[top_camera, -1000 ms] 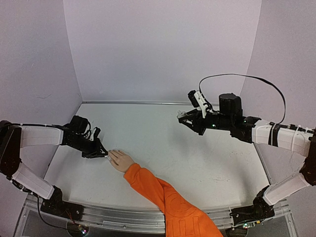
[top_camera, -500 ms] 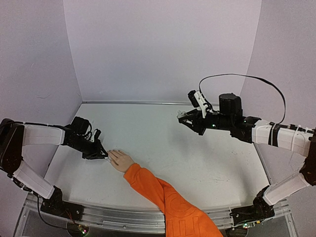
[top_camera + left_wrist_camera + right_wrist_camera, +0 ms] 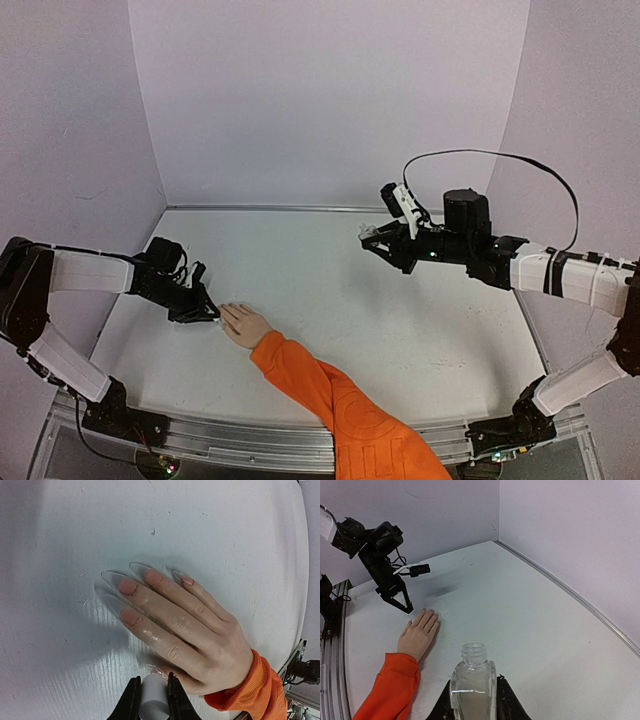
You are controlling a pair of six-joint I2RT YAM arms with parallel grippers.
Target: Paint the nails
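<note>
Painting step: left pincer, clamped on a small white cylinder beside the pale flesh-coloured hand, should next stroke its clear nails (right pincer grips a clear glass bottle).

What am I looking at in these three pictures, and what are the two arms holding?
Two robot arms are bolted at the near edge of a white table. The top view looks down from above and behind them; each other picture comes from a wrist camera. A flesh-coloured hand in an orange sleeve lies palm down, its nails long and clear-tipped. The left gripper, close beside the hand, is shut on a small white cylinder. The right gripper, well away, is shut on an open clear bottle.
</note>
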